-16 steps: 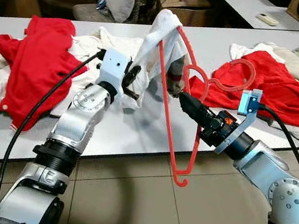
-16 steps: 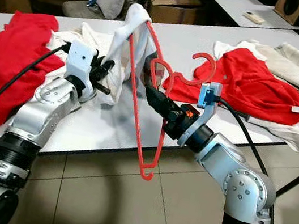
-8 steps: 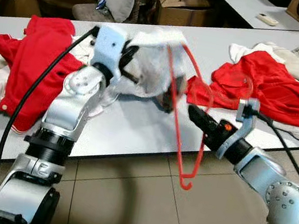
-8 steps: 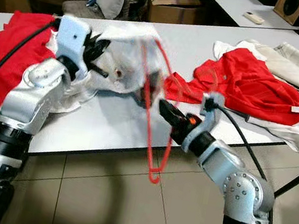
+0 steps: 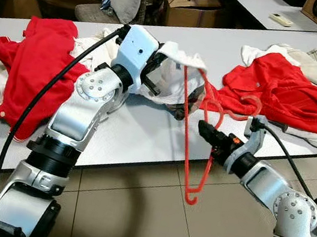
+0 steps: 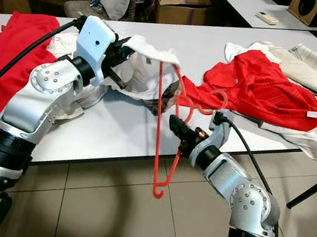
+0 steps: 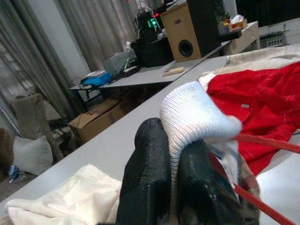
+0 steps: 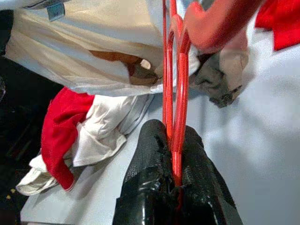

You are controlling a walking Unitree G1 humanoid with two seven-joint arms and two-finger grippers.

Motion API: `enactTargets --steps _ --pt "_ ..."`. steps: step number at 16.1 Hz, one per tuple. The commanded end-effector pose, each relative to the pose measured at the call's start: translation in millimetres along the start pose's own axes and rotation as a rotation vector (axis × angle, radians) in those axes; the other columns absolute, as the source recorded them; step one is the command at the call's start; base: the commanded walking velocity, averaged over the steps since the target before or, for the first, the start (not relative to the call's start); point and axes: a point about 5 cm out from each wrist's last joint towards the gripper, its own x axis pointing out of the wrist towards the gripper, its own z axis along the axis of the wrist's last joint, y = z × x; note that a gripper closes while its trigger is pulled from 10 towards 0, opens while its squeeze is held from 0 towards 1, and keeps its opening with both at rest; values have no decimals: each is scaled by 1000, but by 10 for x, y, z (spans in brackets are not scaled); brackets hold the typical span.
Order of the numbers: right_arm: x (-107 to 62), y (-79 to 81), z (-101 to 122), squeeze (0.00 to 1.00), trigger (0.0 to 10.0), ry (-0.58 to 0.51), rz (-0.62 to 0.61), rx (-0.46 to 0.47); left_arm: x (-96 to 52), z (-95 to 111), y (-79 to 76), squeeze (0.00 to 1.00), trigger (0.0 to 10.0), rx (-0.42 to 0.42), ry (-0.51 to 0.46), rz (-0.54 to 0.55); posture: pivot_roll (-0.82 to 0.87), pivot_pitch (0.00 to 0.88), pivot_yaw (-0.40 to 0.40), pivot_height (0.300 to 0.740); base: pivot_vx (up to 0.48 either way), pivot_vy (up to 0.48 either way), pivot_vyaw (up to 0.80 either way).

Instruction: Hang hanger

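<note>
The left gripper [image 7: 171, 187] is closed on the white garment [image 5: 175, 75] – the right gripper [image 8: 173, 176] pinches the red hanger [image 5: 195, 137] above the table [image 5: 143, 134].

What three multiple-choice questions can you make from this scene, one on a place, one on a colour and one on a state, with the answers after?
1. Where does the bottom of the hanger hang?
A. Over the floor past the table edge
B. On the sofa
C. Inside the cardboard box

2. What colour is the garment pinched by the left gripper?
A. Blue
B. White
C. Black

3. How does the right gripper stand?
A. Wide open above the table
B. Shut on a remote
C. Shut on the hanger

Answers:
1 A: its lower end dangles below the table edge, over the tiles.
2 B: white fabric sits between its fingers.
3 C: red bars are clamped between its fingers.
</note>
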Motion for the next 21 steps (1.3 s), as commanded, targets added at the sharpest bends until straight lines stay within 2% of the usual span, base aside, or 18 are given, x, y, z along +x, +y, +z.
enactTargets --steps 1,2,4,6,7,8,9,11,13,14,16,19,20,21 --pt "3 52 -23 0 0 18 21 14 -8 68 48 0 0 15 -21 21 -107 0 23 740 0 0 0" --pt "7 38 -45 0 0 20 11 18 -7 82 58 0 0 19 -24 20 -105 0 21 740 0 0 0" --pt "45 38 30 0 0 -44 9 51 -48 33 31 0 0 66 15 -32 -104 0 23 740 0 0 0" --pt "93 62 189 0 0 -149 17 102 -126 -143 -28 0 0 106 122 -122 -102 0 25 740 0 0 0" --pt "128 79 334 0 0 -244 27 123 -215 -335 -51 0 0 191 225 -172 -101 0 26 740 0 0 0" --pt "150 86 425 0 0 -309 32 156 -273 -435 -58 0 0 228 273 -192 -100 0 27 740 0 0 0" --pt "194 96 485 0 0 -370 47 220 -310 -457 -68 0 0 208 281 -197 -98 0 27 740 0 0 0" --pt "352 58 434 0 0 -401 19 346 -355 -405 -128 0 0 151 262 -242 -86 0 28 740 0 0 0" --pt "476 125 502 0 0 -479 67 538 -384 -372 -220 0 0 169 241 -337 -83 0 34 740 0 0 0" --pt "521 184 524 0 0 -485 101 578 -379 -380 -245 0 0 174 241 -347 -85 0 38 740 0 0 0" --pt "585 268 546 0 0 -476 126 550 -360 -371 -289 0 0 148 236 -364 -87 0 40 740 0 0 0" --pt "661 253 579 0 0 -498 74 451 -403 -205 -343 0 0 -11 186 -458 -88 0 43 740 0 0 0" --pt "673 255 575 0 0 -496 68 434 -408 -186 -344 0 0 -20 181 -467 -85 0 41 740 0 0 0" --pt "716 283 567 0 0 -487 55 358 -409 -117 -339 0 0 -42 166 -489 -85 0 41 740 0 0 0"
